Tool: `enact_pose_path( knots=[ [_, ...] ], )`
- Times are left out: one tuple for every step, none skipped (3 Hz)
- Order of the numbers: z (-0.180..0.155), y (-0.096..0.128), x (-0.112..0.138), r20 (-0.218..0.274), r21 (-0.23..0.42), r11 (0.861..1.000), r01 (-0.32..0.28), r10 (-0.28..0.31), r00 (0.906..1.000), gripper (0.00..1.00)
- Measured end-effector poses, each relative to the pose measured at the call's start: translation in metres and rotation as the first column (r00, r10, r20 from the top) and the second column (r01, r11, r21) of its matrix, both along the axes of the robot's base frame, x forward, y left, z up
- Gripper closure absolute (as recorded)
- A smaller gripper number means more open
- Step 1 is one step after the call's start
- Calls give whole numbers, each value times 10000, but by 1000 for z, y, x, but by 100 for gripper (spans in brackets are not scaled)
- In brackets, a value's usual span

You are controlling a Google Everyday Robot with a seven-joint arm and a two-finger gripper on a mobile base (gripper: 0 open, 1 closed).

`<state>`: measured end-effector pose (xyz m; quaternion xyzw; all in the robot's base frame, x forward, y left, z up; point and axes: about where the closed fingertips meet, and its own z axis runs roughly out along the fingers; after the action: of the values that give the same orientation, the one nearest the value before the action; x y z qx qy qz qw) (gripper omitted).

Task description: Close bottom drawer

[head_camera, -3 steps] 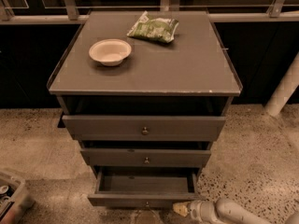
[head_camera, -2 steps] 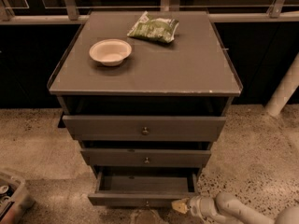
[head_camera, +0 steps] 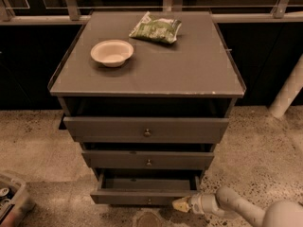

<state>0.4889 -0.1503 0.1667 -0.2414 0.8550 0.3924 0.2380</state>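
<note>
The grey cabinet (head_camera: 147, 74) has three drawers, all pulled out a little. The bottom drawer (head_camera: 144, 196) is pulled out furthest, its inside showing dark and empty, with a small round knob (head_camera: 149, 202) on its slim front. My gripper (head_camera: 181, 204) comes in from the lower right on a white arm (head_camera: 236, 207). Its tip is at the right end of the bottom drawer's front, at the same height, touching it or very close.
A white bowl (head_camera: 111, 52) and a green snack bag (head_camera: 155, 28) lie on the cabinet top. The middle drawer (head_camera: 147, 159) and top drawer (head_camera: 146, 129) stick out above. A bin (head_camera: 12, 201) stands at the lower left. A white post (head_camera: 289, 90) stands at the right.
My gripper and arm have moved a little left toward the right end of the bottom drawer's front. The drawer has moved in slightly.
</note>
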Motion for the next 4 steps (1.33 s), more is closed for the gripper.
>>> enact_pose_path(
  knots=[
    [-3, 3, 7, 83, -40, 9980, -631, 631, 9980, 100],
    [2, -1, 36, 424, -359, 9889, -1439, 1454, 9885, 100],
    [2, -1, 36, 425, -361, 9889, -1438, 1453, 9885, 100],
    [0, 3, 36, 528, -494, 9889, -1401, 1426, 9884, 100]
  ],
)
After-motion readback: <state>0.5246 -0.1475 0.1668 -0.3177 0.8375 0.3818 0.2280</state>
